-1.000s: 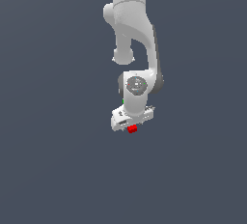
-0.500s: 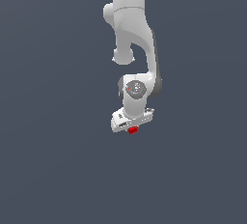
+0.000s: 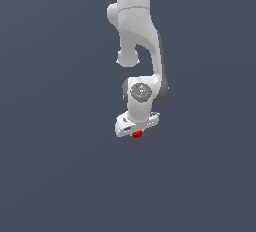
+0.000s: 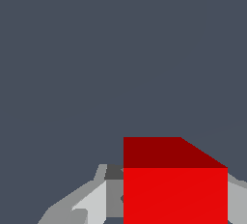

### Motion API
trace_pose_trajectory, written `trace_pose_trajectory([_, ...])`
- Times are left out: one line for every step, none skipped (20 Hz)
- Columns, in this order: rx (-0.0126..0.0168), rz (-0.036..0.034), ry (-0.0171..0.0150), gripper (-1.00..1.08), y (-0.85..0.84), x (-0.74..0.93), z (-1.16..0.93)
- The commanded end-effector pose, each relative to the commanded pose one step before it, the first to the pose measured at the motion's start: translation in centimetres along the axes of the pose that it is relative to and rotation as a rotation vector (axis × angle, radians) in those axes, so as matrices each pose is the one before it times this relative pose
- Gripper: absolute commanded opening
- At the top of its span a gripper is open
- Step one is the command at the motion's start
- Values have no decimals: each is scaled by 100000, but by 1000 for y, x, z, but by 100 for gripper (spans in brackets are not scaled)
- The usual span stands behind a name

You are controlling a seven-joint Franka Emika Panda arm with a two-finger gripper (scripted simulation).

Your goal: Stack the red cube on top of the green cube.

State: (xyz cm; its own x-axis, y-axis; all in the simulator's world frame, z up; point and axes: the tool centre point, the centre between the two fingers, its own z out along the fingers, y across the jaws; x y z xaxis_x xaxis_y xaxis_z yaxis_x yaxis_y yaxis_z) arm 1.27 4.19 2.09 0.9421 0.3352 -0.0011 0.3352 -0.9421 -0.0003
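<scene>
Red cube [image 4: 174, 189] sits between the fingers [image 4: 91, 203] of the gripper [image 3: 136, 132], closed onto its sides; peeks out just below the white hand in exterior view [image 3: 137, 134]; fills the near part of wrist view, one grey finger on each flank. Green cube not seen in either view. Plain dark grey surface [image 3: 55, 166] all around, wide open on every side, no edges visible. No readable labels or writing anywhere.
</scene>
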Motion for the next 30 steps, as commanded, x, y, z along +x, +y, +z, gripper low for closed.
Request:
trace_pose_trajectory([-35,0,111,-100,9,21,-399])
trace_pose_trajectory([0,0,0,-100,-2,-12,-269])
trace_pose_trajectory([0,0,0,-100,-3,-13,-332])
trace_pose_trajectory([0,0,0,-100,-3,-13,-396])
trace_pose_trajectory([0,0,0,-100,-3,-13,-463])
trace_pose_trajectory([0,0,0,-100,-3,-13,-531])
trace_pose_trajectory([0,0,0,-100,-3,-13,-601])
trace_pose_trajectory([0,0,0,-100,-3,-13,-672])
trace_pose_trajectory([0,0,0,-100,-3,-13,-745])
trace_pose_trajectory([0,0,0,-100,-3,-12,-779])
trace_pose_trajectory([0,0,0,-100,-2,-10,-728])
trace_pose_trajectory([0,0,0,-100,-2,-7,-672])
trace_pose_trajectory([0,0,0,-100,-1,-3,-615])
trace_pose_trajectory([0,0,0,-100,0,2,-557])
trace_pose_trajectory([0,0,0,-100,1,7,-498])
trace_pose_trajectory([0,0,0,-100,2,12,-437])
trace_pose_trajectory([0,0,0,-100,3,17,-374])
trace_pose_trajectory([0,0,0,-100,4,20,-309])
trace_pose_trajectory([0,0,0,-100,5,22,-240])
trace_pose_trajectory([0,0,0,-100,4,19,-168])
trace_pose_trajectory([0,0,0,-100,3,13,-98])
trace_pose_trajectory([0,0,0,-100,1,5,-32])
trace_pose_trajectory([-21,-2,95,-100,4,11,159])
trace_pose_trajectory([0,0,0,-100,-3,-16,5])
trace_pose_trajectory([0,0,0,-100,-10,-47,14])
trace_pose_trajectory([0,0,0,-100,-16,-78,24])
trace_pose_trajectory([0,0,0,-100,-23,-109,34])
trace_pose_trajectory([0,0,0,-100,-29,-141,44])
trace_pose_trajectory([0,0,0,-100,-36,-173,54])
trace_pose_trajectory([0,0,0,-100,-43,-205,64])
